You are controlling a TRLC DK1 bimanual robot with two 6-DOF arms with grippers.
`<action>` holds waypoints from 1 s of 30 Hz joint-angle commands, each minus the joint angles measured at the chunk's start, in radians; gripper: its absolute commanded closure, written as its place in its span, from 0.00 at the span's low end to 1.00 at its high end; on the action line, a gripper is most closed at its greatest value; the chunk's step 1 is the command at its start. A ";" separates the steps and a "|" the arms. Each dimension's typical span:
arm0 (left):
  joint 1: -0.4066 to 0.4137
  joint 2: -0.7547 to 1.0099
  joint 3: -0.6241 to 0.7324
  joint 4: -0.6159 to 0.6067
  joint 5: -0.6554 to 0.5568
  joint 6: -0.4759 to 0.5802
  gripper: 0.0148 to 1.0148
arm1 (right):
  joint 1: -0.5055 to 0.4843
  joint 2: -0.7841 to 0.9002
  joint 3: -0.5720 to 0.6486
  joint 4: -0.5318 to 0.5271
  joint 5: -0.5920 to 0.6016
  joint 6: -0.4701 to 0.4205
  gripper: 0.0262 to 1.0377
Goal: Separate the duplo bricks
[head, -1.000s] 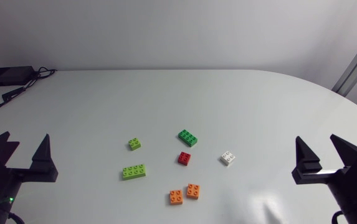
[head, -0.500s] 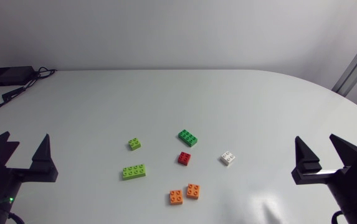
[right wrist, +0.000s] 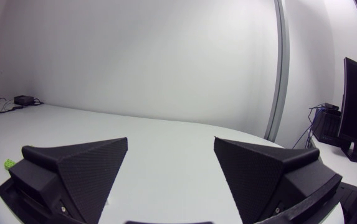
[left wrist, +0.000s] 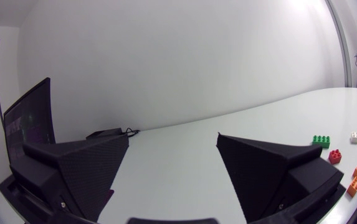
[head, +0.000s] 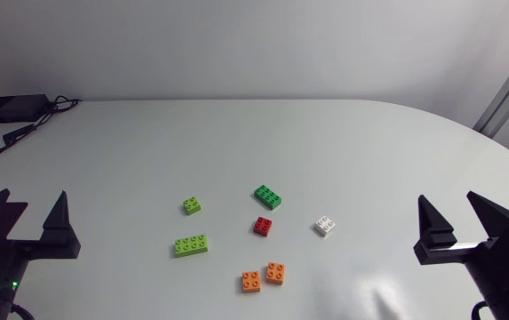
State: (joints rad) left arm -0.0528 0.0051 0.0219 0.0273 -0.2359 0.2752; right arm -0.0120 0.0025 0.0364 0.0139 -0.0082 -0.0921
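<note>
Two black grippers sit nearest, one at each side of a white table (head: 369, 151), both with fingers spread wide and holding nothing. The left gripper (head: 34, 200) is at the left edge and the right gripper (head: 448, 203) at the right edge. Seven toy bricks lie loose on the table between them, all well apart from both grippers.

Closest to the robot is an orange brick (head: 250, 282), with a second orange brick (head: 275, 273) just beside it, a little farther out and to the right. Whether the two touch cannot be told. The line through the pair slants from near-left to far-right. Next out, to the left, lies a long lime brick (head: 190, 245), its long axis running nearly side to side. Farther again sit a red brick (head: 263, 226) and, to its right, a white brick (head: 325, 226). Beyond those are a small lime brick (head: 192, 205) on the left and a dark green brick (head: 267, 196), its long axis slanting, farthest of the group. A black box (head: 10, 108) with cables sits at the far left corner.

Only the orange pair is crowded together, so the coming move probably turns on it. It lies inward from both grippers, near the middle and slightly nearer the right gripper, which would have to reach leftward. The white brick also falls on the right arm's side, and both lime bricks on the left arm's.
</note>
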 commanded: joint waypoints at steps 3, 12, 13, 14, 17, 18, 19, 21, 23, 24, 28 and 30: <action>-0.005 -0.019 -0.025 0.016 -0.005 -0.002 0.03 | 0.006 -0.009 -0.038 -0.017 -0.001 0.020 0.04; -0.024 -0.019 -0.025 0.017 -0.003 -0.002 0.03 | 0.007 -0.009 -0.038 -0.019 -0.001 0.020 0.04; -0.027 -0.019 -0.025 0.017 -0.003 0.002 0.03 | 0.007 -0.009 -0.038 -0.019 -0.001 0.020 0.04; -0.025 -0.019 -0.025 0.017 -0.003 0.012 0.03 | 0.007 -0.009 -0.038 -0.017 -0.001 0.020 0.04; -0.022 -0.019 -0.025 0.016 0.001 0.068 0.03 | 0.009 -0.009 -0.038 -0.017 -0.001 0.020 0.04; -0.024 -0.019 -0.025 0.016 0.007 0.082 0.03 | 0.009 -0.009 -0.038 -0.017 -0.001 0.020 0.04; -0.022 -0.019 -0.025 0.016 0.018 0.084 0.03 | 0.010 -0.009 -0.038 -0.019 -0.004 0.020 0.04; -0.022 -0.019 -0.025 0.014 0.027 0.085 0.03 | 0.014 -0.009 -0.038 -0.019 -0.007 0.020 0.04; -0.022 -0.019 -0.025 0.014 0.030 0.090 0.03 | 0.015 -0.007 -0.038 -0.019 -0.007 0.020 0.04; -0.022 -0.019 -0.025 0.014 0.032 0.087 0.03 | 0.015 -0.007 -0.038 -0.019 -0.007 0.020 0.04; -0.013 -0.019 -0.023 0.008 0.049 0.065 0.03 | 0.021 -0.009 -0.038 -0.019 -0.012 0.020 0.04; 0.010 -0.017 -0.022 -0.007 0.069 0.055 0.03 | 0.021 -0.009 -0.038 -0.017 -0.013 0.022 0.04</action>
State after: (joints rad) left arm -0.0628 0.0051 0.0219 0.0280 -0.1802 0.3431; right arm 0.0021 0.0025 0.0364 0.0143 -0.0128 -0.0921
